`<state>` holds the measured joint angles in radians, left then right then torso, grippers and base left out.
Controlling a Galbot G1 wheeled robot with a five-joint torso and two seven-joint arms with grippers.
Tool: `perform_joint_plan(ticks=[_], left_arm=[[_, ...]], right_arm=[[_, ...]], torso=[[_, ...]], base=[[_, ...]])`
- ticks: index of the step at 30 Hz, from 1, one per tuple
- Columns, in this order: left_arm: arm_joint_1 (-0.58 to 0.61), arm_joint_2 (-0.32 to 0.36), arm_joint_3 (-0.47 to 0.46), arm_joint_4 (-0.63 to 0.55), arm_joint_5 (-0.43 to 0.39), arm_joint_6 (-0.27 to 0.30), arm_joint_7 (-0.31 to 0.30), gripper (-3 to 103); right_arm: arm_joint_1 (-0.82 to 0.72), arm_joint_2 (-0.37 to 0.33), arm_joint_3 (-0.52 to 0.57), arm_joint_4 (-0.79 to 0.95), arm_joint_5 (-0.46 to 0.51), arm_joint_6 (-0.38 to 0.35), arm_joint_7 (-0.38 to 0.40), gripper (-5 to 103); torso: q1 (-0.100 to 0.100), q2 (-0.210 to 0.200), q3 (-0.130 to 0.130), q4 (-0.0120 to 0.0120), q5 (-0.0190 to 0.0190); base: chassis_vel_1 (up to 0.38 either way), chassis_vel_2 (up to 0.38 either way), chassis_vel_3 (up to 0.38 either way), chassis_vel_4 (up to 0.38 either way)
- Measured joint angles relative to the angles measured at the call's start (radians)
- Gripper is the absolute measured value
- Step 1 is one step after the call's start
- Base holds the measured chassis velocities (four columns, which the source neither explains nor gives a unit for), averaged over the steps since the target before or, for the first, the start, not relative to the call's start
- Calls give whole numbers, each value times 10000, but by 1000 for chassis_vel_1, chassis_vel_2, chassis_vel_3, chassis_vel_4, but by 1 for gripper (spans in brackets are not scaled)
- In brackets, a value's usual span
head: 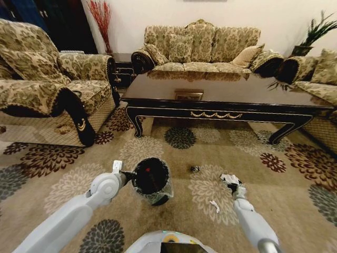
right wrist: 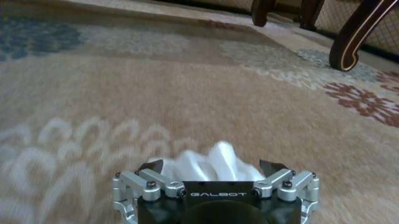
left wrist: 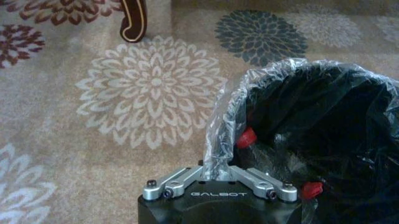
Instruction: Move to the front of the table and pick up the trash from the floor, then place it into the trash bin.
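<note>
Right gripper (right wrist: 212, 164) is open around a white paper scrap (right wrist: 206, 163) low over the carpet (head: 174, 216). Left gripper (left wrist: 219, 173) clamps the liner of the black bin (head: 152, 182). Two scraps (head: 215, 205) remain before the table (head: 221, 97).

Beige carpet (head: 158, 221) with brown, grey, cream flower medallions; black bin (head: 152, 182), clear liner.

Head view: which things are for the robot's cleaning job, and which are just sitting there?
Job: bin in left gripper; white scrap at right gripper; grey wad; second scrap.
Just there: sofa; armchair; plant; table.
</note>
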<state>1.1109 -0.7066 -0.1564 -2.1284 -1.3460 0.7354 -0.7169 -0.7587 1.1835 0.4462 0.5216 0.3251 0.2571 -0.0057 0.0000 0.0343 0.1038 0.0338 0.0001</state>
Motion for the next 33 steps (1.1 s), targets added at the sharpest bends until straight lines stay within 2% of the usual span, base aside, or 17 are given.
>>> perform_joint_plan(ticks=[3, 7, 9, 10, 12, 14, 15, 16, 18, 22, 24, 27, 28, 30, 33], left_arm=[[-3, 5, 14, -2, -6, 0, -7, 2], [52, 54, -28, -69, -12, 0, -16, 2], [76, 78, -69, -94, -19, 0, -16, 2], [110, 96, -120, -113, -23, 0, -16, 2], [132, 109, -147, -121, -23, 0, -16, 2], [164, 109, -155, -129, -19, 0, -20, 2], [164, 109, -155, -129, -19, 0, -20, 2], [170, 92, -139, -134, -6, 0, -39, 2], [173, 73, -126, -136, -3, 0, -45, 2], [173, 11, -101, -151, 8, 0, -75, 2], [173, 10, -100, -156, 8, 0, -80, 2], [187, 9, -109, -163, 11, 0, -85, 2], [187, 9, -109, -163, 11, 0, -85, 2], [228, -11, -138, -174, 28, 0, -87, 2], [276, -38, -152, -185, 52, 0, -88, 2]], right_arm=[[323, 45, -41, -287, 103, -80, -115, 103], [494, 155, -51, -562, 278, -453, -144, 84], [432, 148, -54, -523, 366, -557, -143, 84], [354, 134, -58, -491, 467, -654, -153, 74], [321, 127, -53, -474, 517, -691, -169, 74], [255, 105, -16, -467, 570, -733, -184, 62], [255, 105, -16, -467, 570, -733, -184, 62], [170, 88, 23, -406, 582, -742, -185, 51], [112, 78, 46, -344, 598, -756, -183, 51], [-118, 9, 140, -97, 681, -825, -148, 30], [-169, -11, 154, -45, 703, -841, -135, 30], [-401, -128, 163, 261, 865, -942, -57, 14], [-401, -128, 163, 261, 865, -942, -57, 14], [-620, -201, 164, 558, 940, -996, 21, 3], [-876, -253, 164, 944, 1055, -1065, 69, 2]], torso=[[0, 0, 0, 5, -1], [0, 0, 0, 3, 1], [0, 0, 0, 2, -1], [0, 0, 0, -3, 1], [0, 0, -1, -1, 1], [0, 0, -1, 6, 0], [0, 0, -1, 6, 0], [0, 1, -2, 7, 0], [0, 0, -1, 7, 0], [0, 0, -1, -1, -1], [0, 0, -1, -1, 0], [0, 0, -1, -1, 0], [0, 0, -1, -1, 0], [0, 0, 0, -5, 0], [0, 0, -1, -1, 0]], base=[[0, 0, 0, 0], [0, 0, 0, 0], [0, 0, 0, 0], [0, 0, 0, 0], [0, 0, 0, 0], [0, 0, 0, 0], [0, 0, 0, 0], [0, 0, 0, 0], [0, 0, 0, 0], [0, 0, 0, 0], [0, 0, 0, 0], [0, 0, 0, 0], [0, 0, 0, 0], [0, 0, 0, 0], [0, 0, 0, 0]])
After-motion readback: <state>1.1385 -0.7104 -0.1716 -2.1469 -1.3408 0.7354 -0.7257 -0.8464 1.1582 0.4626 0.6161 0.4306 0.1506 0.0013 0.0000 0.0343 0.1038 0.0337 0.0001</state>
